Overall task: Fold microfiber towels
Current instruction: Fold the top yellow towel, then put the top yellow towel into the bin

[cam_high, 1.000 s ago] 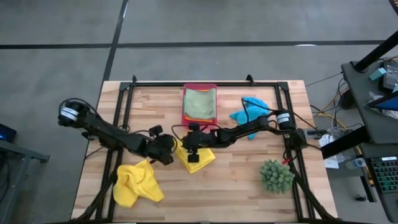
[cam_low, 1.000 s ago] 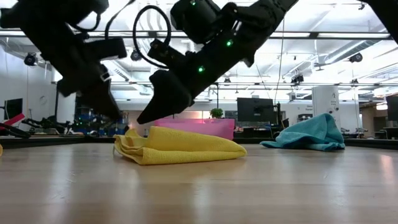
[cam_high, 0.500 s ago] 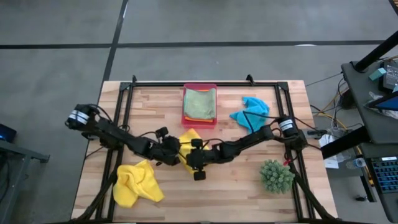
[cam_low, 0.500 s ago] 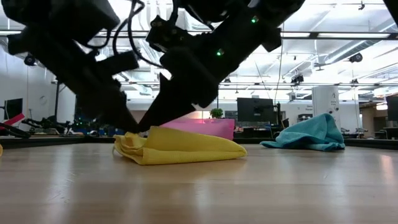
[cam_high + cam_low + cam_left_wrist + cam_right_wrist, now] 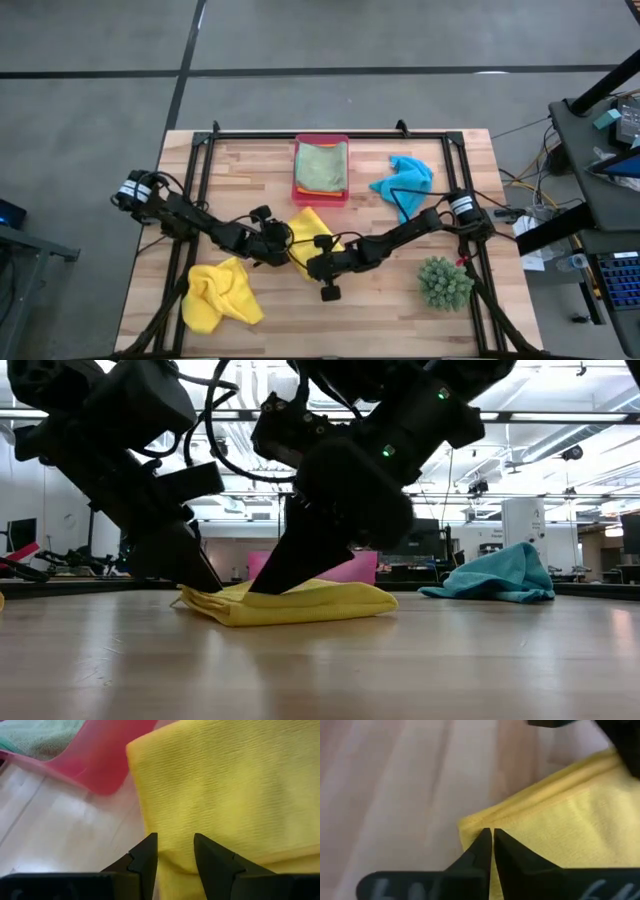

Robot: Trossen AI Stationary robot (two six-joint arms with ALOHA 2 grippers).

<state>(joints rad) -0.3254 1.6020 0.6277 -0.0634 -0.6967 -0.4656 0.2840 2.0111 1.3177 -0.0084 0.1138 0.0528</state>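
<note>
I am working on the yellow towel (image 5: 308,232) in the middle of the counter (image 5: 400,300), and both my arms are down at it. My right jaws (image 5: 492,842) are pinched tight on the thin edge at one corner of this towel. My left jaws (image 5: 175,852) are a little apart with the yellow cloth between them, at the other side, but I cannot tell if they really hold it. The towel lies right under and between my two jaws, low and flat, already doubled over, so I think this fold is only half done. Past my jaws sits the pink tray (image 5: 322,143) with a light green towel (image 5: 321,165) lying neat and flat in it, so that one looks finished. Out beyond my right arm a blue towel (image 5: 402,182) lies in a bumpy heap, not folded. Near my left arm another yellow towel (image 5: 220,295) is all crumpled up too. So I guess more than one is done, one is in hand, and at least two are left. The cloth is soft and thin with tiny ribs in the weave, and it bends easily. The counter is smooth pale wood, and the tray is shiny plastic.
</note>
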